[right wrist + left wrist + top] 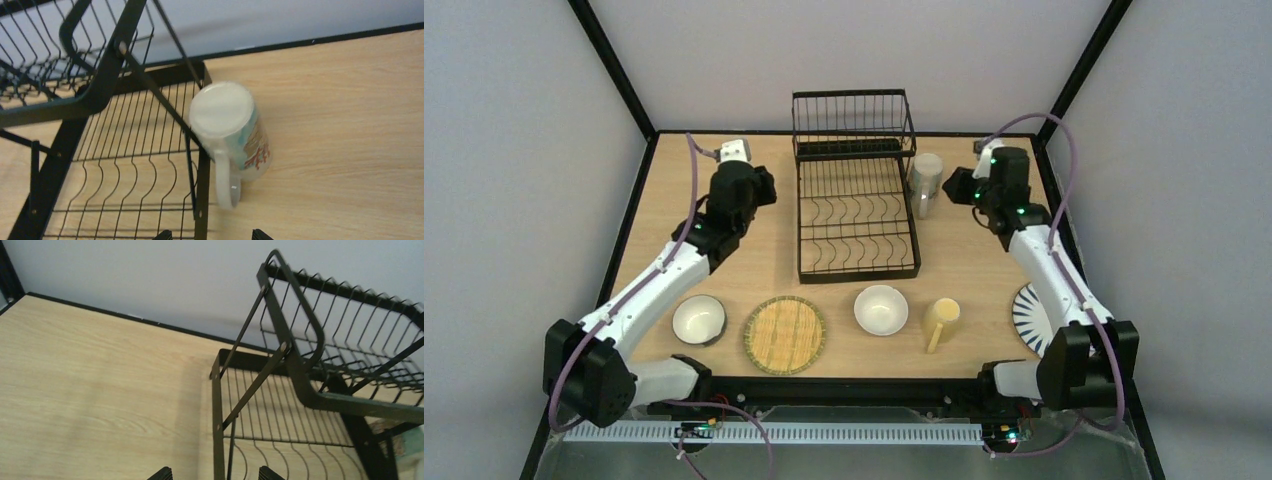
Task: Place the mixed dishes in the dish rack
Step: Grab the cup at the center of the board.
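Note:
The black wire dish rack point(856, 205) stands mid-table, its raised basket at the back. Along the near edge lie a dark-sided bowl point(699, 319), the woven bamboo plate point(785, 334), a white bowl point(881, 309), the pale yellow mug point(941, 321) and the blue-striped plate point(1028, 318), which my right arm partly covers. A white printed mug point(229, 127) stands upside down against the rack's right side. My left gripper point(764, 188) hangs open at the rack's left edge point(216, 405). My right gripper point(212, 235) is open just short of the printed mug's handle, with nothing held.
The rack's frame post point(202, 195) runs beyond my right fingertips. A black border point(639, 190) rims the wooden table, with grey walls behind. Bare wood point(90, 390) lies to the left of the rack.

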Controlling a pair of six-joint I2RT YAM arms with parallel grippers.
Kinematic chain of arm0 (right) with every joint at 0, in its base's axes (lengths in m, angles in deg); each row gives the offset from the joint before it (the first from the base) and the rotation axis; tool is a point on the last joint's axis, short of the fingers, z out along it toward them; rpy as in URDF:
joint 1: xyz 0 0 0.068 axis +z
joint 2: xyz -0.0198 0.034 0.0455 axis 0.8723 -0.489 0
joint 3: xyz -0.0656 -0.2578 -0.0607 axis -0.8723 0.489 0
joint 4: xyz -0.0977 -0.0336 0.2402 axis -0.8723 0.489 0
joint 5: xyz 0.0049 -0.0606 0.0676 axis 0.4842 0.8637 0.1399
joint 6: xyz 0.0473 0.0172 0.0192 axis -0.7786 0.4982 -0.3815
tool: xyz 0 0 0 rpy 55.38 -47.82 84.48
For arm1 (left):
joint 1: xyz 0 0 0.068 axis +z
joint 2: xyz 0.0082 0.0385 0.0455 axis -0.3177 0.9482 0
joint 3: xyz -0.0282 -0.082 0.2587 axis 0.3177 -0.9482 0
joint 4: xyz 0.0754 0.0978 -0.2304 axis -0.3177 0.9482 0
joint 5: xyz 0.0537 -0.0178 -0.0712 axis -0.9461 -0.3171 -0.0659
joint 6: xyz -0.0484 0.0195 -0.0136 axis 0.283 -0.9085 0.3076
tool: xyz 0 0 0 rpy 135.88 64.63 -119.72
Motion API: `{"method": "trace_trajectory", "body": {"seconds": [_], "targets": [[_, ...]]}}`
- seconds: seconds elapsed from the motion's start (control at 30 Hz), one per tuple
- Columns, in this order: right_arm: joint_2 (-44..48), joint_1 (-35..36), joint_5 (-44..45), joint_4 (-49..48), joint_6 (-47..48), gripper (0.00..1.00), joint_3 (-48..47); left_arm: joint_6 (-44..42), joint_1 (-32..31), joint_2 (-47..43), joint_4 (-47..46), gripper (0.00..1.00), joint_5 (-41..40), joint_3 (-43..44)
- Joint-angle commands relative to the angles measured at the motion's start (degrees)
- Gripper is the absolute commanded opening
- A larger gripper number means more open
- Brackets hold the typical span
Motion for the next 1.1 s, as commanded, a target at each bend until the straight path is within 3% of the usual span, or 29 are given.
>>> {"method": "trace_trajectory", "body": {"seconds": [0.0, 0.1, 0.3, 0.77, 1.07], "targets": [[-0.4, 5.4, 10.4, 0.0, 1.3, 0.9, 3.4, -0.2, -2.5, 1.7, 3.3, 0.99, -10.0, -0.8], [-1.8, 9.0, 16.2, -1.9, 0.8, 0.9, 5.4, 0.4, -3.1, 1.3, 3.5, 0.99, -11.7, -1.9], [-3.4, 9.6, 20.6, -6.7, -0.4, 0.89, 8.9, 0.9, -3.6, -0.4, 2.1, 0.99, -12.0, -4.9], [-13.9, 9.6, 17.8, -15.2, 4.4, 0.89, 4.1, 2.4, -4.6, -3.2, -2.4, 0.99, -11.8, -9.1], [-20.3, 9.6, 15.9, -15.8, 5.9, 0.89, -0.9, 2.2, -4.6, -3.4, -4.8, 0.99, -10.9, -9.9]]}}
